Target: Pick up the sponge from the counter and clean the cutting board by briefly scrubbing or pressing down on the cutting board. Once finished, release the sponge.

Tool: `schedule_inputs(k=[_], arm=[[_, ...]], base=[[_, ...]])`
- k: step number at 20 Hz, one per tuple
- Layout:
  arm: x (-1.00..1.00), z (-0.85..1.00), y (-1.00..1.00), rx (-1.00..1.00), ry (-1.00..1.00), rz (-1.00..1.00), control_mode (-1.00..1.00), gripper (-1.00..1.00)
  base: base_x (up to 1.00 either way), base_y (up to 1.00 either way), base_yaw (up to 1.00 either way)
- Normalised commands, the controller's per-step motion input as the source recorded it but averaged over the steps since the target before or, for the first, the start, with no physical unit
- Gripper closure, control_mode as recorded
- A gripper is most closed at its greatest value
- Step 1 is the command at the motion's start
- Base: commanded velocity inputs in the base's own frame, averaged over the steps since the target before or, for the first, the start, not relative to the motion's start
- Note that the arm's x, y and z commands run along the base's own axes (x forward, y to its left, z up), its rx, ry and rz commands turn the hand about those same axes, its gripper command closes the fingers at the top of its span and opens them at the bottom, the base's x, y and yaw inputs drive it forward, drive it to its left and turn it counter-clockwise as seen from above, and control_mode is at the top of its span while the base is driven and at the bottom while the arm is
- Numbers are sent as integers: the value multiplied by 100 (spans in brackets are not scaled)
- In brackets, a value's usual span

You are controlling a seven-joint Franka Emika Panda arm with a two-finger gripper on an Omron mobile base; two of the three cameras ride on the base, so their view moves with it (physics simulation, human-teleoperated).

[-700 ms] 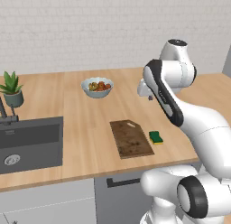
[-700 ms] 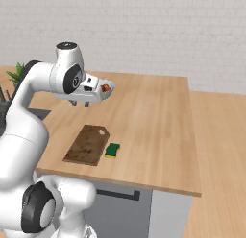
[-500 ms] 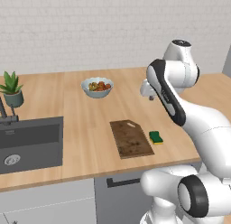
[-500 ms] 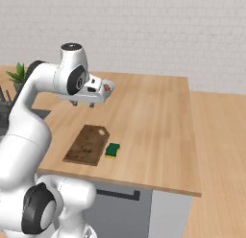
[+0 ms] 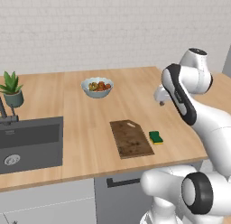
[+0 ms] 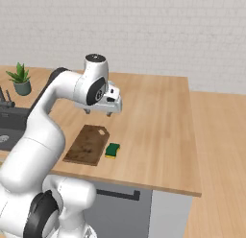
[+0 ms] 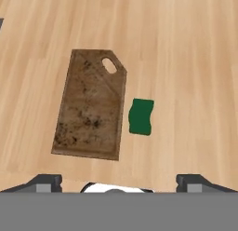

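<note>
The hand (image 7: 118, 181) hangs empty above the light tan wood-grain counter (image 7: 186, 48), fingertips (image 7: 44, 181) wide apart. Below lie one stained dark brown wooden cutting board (image 7: 90, 106) and, just beside its long edge, one small dark green sponge (image 7: 141, 116). Farther off stand one fruit bowl (image 5: 97, 86) and one potted plant (image 5: 12, 87).

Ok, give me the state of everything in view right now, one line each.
Sponge: flat on the counter, green side up, beside the board, not gripped.
Board: flat on the counter, stained, nothing on it.
Gripper: raised above the counter, holding nothing, fingers wide apart in the hand view.
Bowl: upright, with fruit in it.
Plant: upright in its pot.
Sink: looks dry, no dishes visible.
</note>
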Motion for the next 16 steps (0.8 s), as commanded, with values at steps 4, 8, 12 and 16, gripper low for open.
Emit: schedule_inputs(k=[4, 8, 12, 16], arm=[[0, -72, -11, -4, -3, 0, -100, -100], [0, -69, -10, -2, -7, 0, -100, -100], [0, -37, -10, 0, 0, 0, -100, -100], [0, -28, -26, -1, 0, 0, -100, -100]], base=[[0, 0, 0], [0, 0, 0], [0, 0, 0], [0, 0, 0]])
